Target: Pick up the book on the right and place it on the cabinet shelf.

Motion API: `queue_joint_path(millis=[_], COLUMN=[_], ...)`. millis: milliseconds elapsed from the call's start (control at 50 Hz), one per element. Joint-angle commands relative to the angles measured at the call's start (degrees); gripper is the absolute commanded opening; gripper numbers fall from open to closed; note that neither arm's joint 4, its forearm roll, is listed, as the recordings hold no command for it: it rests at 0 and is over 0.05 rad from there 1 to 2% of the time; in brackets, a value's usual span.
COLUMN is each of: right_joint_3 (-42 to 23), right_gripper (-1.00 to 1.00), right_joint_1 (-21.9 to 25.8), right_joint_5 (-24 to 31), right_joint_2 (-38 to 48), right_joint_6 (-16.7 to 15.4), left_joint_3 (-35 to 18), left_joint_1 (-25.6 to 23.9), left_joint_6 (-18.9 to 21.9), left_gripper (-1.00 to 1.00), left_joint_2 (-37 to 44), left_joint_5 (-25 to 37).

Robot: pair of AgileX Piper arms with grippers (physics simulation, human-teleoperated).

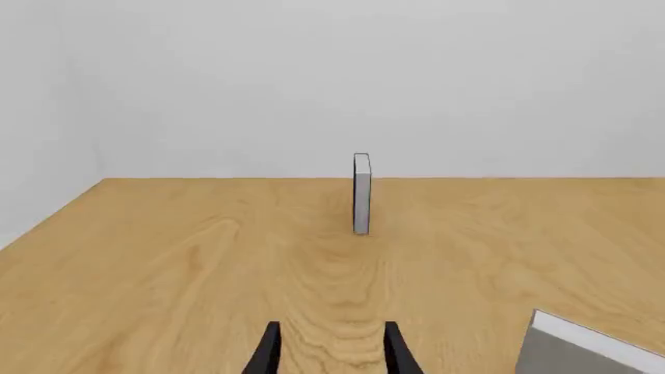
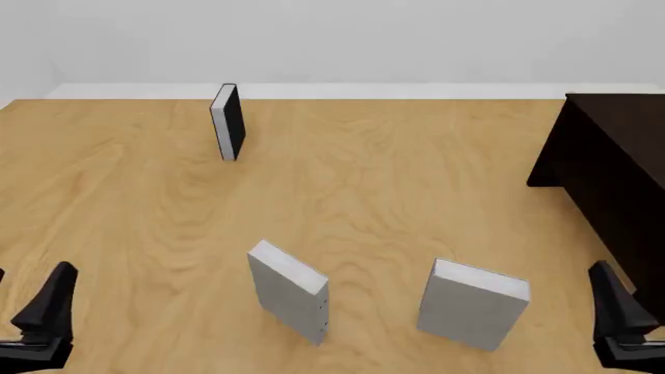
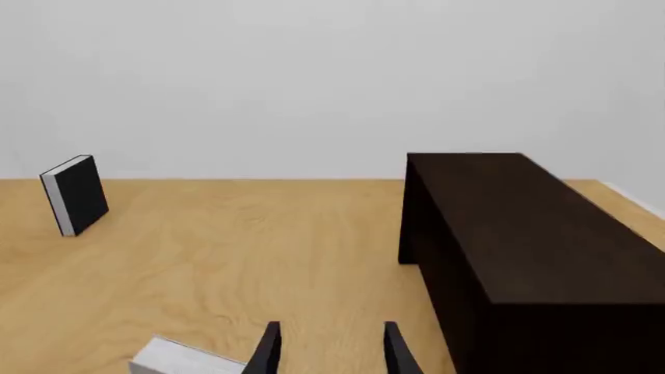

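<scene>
Book I'm after stands upright on the table, long axis vertical, broad grey face toward my side and turned a bit left, pale edge on top. Going left to right from it: my left gripper sits well left, fingers apart, holding nothing; the black-covered book stands far back; the dotted grey book is just left; the dark cabinet rises behind-right; my right gripper is close by, also spread, empty.

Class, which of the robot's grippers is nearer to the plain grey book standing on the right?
Right. The right gripper sits just beside the book, on its right. The left gripper is across the table, beyond the other grey book.
</scene>
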Motion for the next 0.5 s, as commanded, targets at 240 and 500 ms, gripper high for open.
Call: queue_joint_path(millis=[240, 500], right_joint_3=[-8.0, -21.6], right_gripper=[1.00, 1.00], right_joint_1=[3.8, 8.0], right_joint_5=[2.2, 8.3], right_joint_2=[6.4, 16.2], right_joint_6=[-5.4, -13.4], left_joint_3=[0.0, 0.0], left_joint_1=[0.0, -0.2], left_joint_6=[1.0, 1.2], left_gripper=[1.00, 1.00], left_joint_2=[1.4, 0.0], left_joint_5=[-0.7, 0.9])
